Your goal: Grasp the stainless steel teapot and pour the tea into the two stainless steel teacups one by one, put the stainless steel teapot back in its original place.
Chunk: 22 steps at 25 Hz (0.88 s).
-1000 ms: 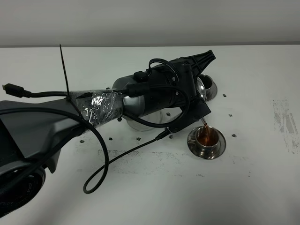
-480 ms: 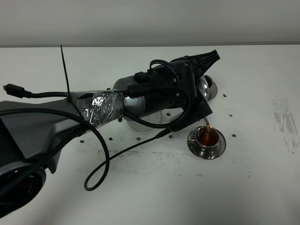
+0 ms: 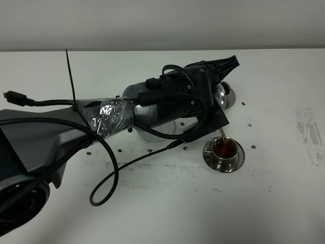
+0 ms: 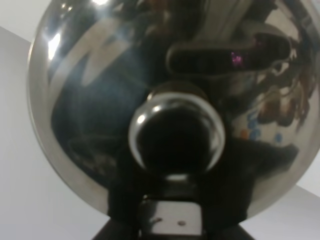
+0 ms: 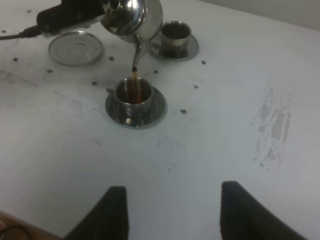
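A scuffed white table [image 3: 284,203] meets a plain grey wall [image 3: 152,23].

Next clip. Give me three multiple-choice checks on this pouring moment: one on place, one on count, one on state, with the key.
1. Tea from the teapot lands: A. in a teacup; B. in a glass; C. on a cloth.
2. Steel teacups on saucers: A. one; B. two; C. four.
3. The right gripper is: A. open and empty; B. shut on a spoon; C. shut on a lid.
Key: 1 A, the brown stream drops into it; 2 B, the filling one plus a second teacup beyond the teapot; 3 A, its jaws stand apart with nothing between.
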Motion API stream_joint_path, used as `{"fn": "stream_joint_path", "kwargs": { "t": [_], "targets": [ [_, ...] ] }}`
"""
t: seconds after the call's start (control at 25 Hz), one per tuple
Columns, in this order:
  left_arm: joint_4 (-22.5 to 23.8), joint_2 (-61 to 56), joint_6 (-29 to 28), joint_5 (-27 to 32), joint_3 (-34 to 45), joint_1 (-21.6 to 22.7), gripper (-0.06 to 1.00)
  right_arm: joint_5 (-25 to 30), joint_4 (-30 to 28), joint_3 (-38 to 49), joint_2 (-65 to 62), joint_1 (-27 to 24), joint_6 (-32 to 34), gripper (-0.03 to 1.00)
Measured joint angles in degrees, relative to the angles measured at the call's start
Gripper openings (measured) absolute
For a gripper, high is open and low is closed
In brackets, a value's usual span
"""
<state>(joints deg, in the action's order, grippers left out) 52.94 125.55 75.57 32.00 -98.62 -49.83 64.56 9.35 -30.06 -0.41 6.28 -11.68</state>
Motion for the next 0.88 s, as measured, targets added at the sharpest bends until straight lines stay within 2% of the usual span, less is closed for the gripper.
{"fn": "stream_joint_path", "kwargs": {
  "t": [0.88],
  "targets": [
    [0.14, 0.00, 1.45, -0.68, 0.00, -0.36, 0.17, 0.00, -0.05, 0.00, 0.00, 0.00, 0.00, 0.41]
  ]
}}
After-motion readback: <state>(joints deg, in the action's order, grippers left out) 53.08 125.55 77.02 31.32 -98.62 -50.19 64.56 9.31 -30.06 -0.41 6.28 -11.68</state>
